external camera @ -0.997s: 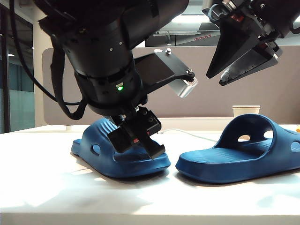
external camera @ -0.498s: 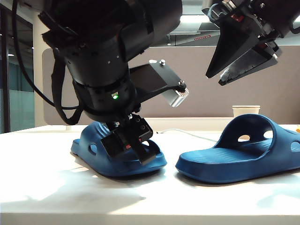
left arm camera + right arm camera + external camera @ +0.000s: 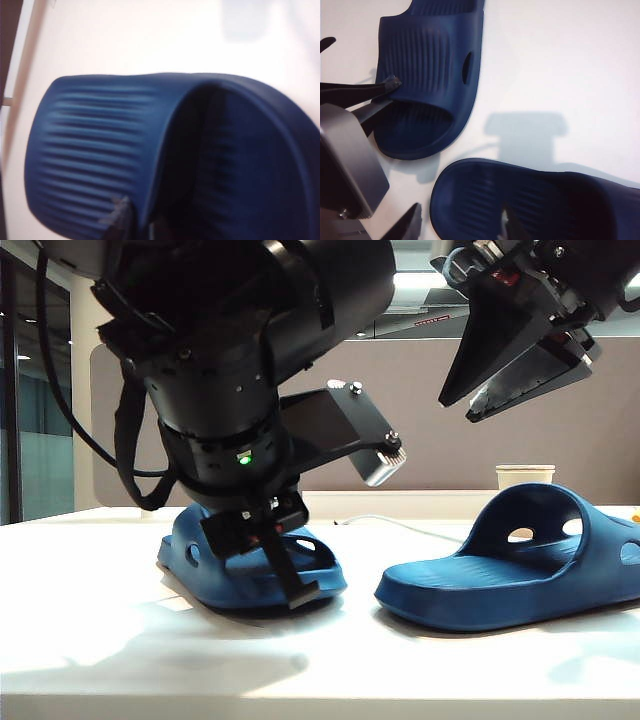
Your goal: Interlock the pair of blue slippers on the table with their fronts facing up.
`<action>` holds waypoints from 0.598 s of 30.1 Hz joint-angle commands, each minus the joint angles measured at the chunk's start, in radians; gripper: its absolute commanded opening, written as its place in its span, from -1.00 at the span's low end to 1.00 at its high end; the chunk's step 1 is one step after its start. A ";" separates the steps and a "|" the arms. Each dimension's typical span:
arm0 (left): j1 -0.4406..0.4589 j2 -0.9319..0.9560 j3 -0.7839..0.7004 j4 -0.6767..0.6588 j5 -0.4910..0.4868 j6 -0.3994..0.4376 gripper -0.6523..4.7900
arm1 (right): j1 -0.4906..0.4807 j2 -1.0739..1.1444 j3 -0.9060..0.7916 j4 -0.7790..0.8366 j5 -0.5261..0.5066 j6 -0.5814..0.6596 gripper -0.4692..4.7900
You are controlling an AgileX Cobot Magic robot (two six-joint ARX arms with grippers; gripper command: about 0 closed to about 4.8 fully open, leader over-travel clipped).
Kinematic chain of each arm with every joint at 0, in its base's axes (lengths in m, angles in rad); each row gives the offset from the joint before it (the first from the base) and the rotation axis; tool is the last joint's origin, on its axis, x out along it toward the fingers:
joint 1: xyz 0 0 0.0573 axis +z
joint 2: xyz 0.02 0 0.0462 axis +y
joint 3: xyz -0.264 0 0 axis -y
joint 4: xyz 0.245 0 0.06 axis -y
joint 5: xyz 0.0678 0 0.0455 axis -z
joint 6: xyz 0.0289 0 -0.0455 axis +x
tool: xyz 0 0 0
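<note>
Navy foam slide slipper [image 3: 250, 575] sits on the white worktop [image 3: 120, 660], strap edge pinched in the left pincer [image 3: 275, 550]. Lift slowly. Right pincer [image 3: 520, 360] hangs open above the other slipper [image 3: 520, 580].

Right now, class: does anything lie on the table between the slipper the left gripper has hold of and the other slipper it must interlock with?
Nothing visible. The left gripper pinches the left slipper's strap; only bare table separates it from the right slipper. The open right gripper hangs above.
</note>
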 commanded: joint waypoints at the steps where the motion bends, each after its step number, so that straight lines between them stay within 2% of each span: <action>1: 0.003 0.002 0.000 -0.020 -0.026 0.045 -0.72 | 0.002 -0.004 0.004 0.011 -0.006 -0.003 -0.06; 3: 0.003 0.002 0.000 -0.023 -0.047 0.064 -0.78 | 0.002 -0.005 0.004 0.011 -0.006 -0.003 -0.06; 10: 0.002 -0.005 0.000 -0.025 -0.075 0.087 -0.78 | 0.002 -0.005 0.004 0.011 -0.006 -0.004 -0.06; 18: 0.003 -0.089 -0.001 -0.035 -0.027 0.100 -0.78 | 0.002 -0.004 0.004 0.011 -0.006 -0.006 -0.06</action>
